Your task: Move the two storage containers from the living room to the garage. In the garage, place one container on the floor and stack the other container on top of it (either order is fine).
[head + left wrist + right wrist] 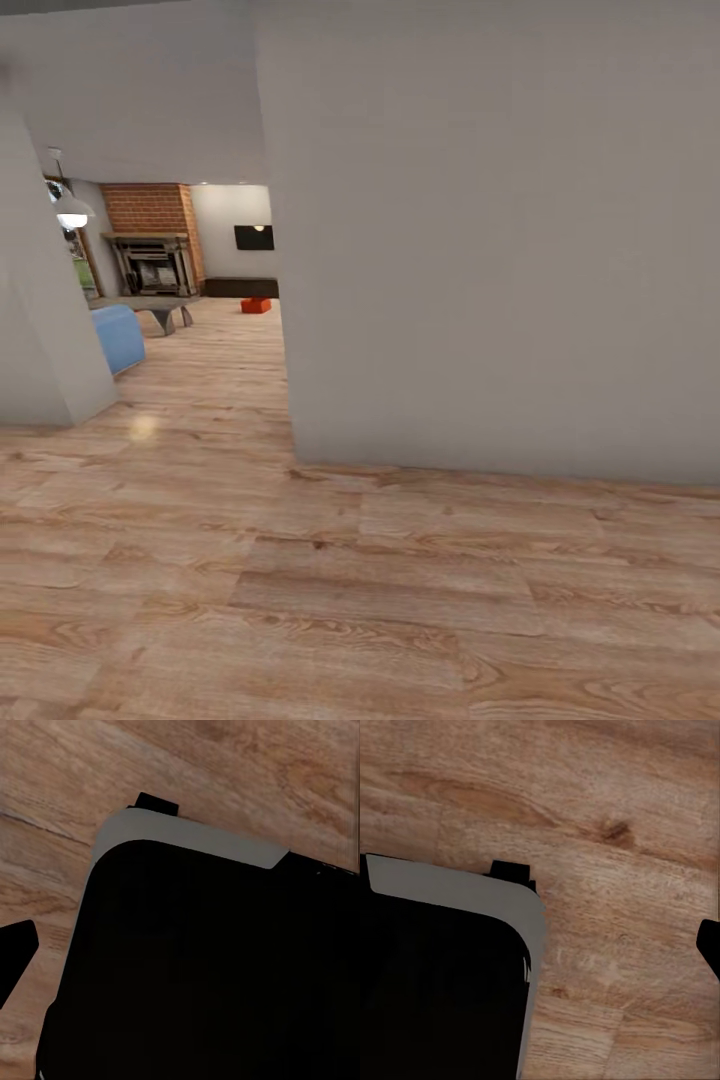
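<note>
Far down the wood-plank floor [200, 560] of the living room, one orange-red storage container [256, 305] sits on the planks just before the dark low bench [241, 287], beyond a grey wall [480, 250]. Both wrist views look down over the robot's black base [210, 975] onto planks. Whether either end effector is spread or pressed together cannot be told.

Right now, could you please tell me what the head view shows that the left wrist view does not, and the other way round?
The head view alone shows a grey wall close ahead and, past its corner, the living room: one orange-red storage container on the floor by a dark low bench, a brick fireplace, a black TV, a blue sofa and a white pendant lamp.

The left wrist view alone shows a large black, grey-edged part of the robot from above.

Both show the light wood-plank floor.
</note>
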Available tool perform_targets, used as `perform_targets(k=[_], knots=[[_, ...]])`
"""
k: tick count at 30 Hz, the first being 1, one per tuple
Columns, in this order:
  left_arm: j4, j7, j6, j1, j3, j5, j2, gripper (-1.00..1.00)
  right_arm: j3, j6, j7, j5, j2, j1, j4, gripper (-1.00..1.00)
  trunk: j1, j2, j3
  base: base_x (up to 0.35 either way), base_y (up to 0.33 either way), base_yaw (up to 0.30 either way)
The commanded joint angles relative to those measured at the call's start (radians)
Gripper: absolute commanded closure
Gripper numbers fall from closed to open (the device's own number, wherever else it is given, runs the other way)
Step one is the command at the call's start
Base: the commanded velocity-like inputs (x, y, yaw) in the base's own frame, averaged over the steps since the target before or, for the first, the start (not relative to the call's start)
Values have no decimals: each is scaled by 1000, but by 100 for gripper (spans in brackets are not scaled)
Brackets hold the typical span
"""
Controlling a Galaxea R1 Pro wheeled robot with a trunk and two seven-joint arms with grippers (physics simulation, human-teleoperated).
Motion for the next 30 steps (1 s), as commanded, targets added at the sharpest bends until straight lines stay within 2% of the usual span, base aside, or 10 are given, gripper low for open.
perform_targets(k=[1, 30], knots=[[-2, 0, 5, 0, 0, 6, 0, -100, 8, -6, 4, -10, 0, -1, 3, -100, 1, 0, -1, 322, 0, 262], [-2, 0, 5, 0, 0, 5, 0, -100, 10, -7, 4, -10, -1, -1, 3, -100, 1, 0, -1, 322, 0, 272]])
